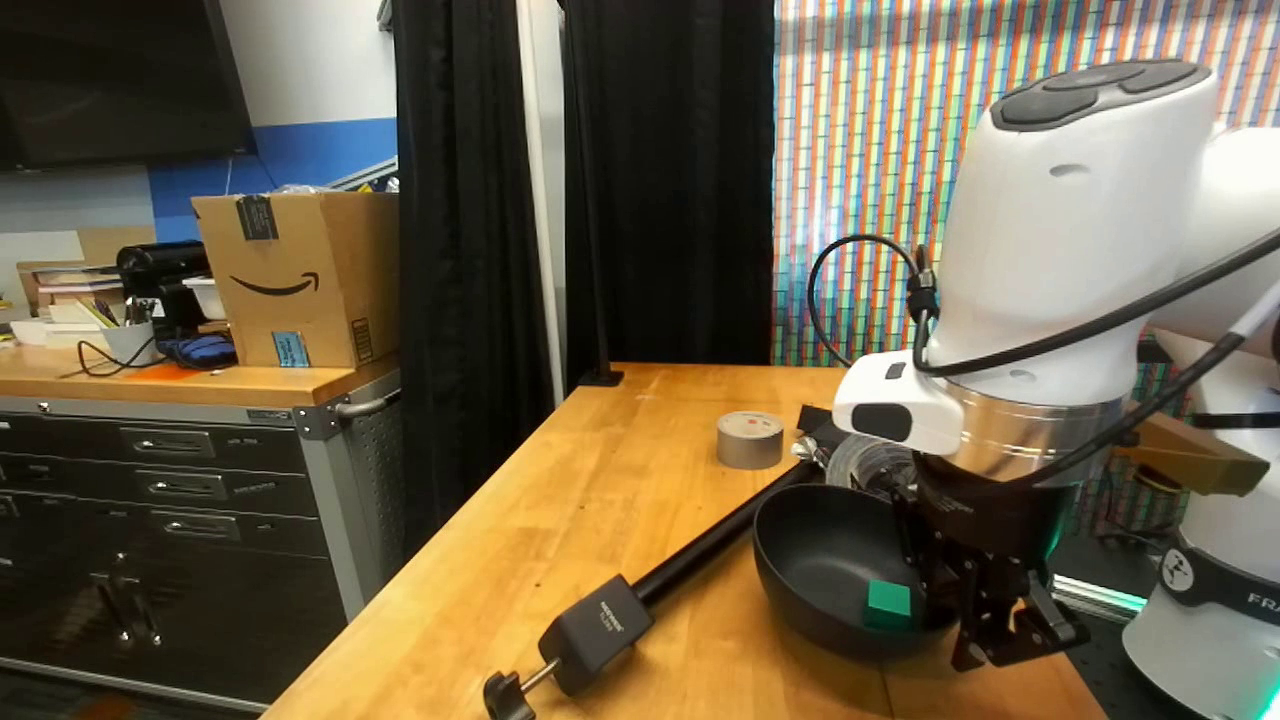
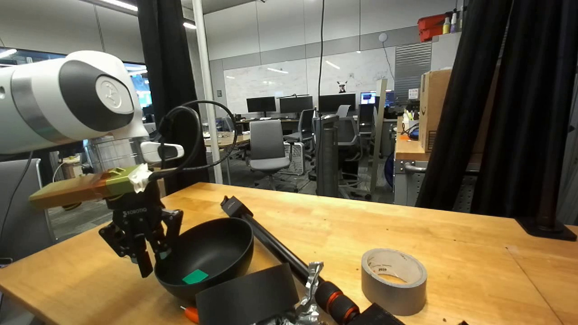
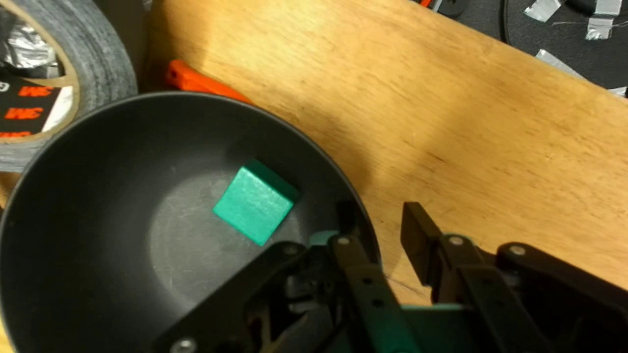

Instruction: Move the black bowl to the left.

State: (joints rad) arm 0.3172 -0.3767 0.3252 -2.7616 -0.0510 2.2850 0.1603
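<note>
While the gripper [image 3: 380, 223] loosely straddles the rim of the black bowl [image 3: 93, 211], jaws parted, the leftward move may be done, withdrawal remaining.

Black bowl [image 3: 98, 220]: smooth, mostly matt, faint scuffs on inner base. Green block [image 3: 252, 206] inside, between one and two o'clock in wrist view: smooth, slight sheen. Large tape roll [image 3: 105, 63], at bowl's eleven o'clock there: ridged fibrous edge, cardboard core [image 3: 71, 59]. Claw [image 3: 380, 223]: dark satin, shiny metal screw heads [image 3: 518, 250]. Desk [image 1: 640, 460]: varnished-looking wood, grain visible, soft gloss. Foil [image 2: 312, 289]: crumpled, bright metallic. Arm [image 1: 1070, 220]: smooth white plastic-looking shell, polished metal ring [image 1: 1030, 430]. Curtain [image 1: 670, 200]: matt black cloth. Box [image 1: 280, 315], toward nine o'clock in exterior view: dull cardboard.
</note>
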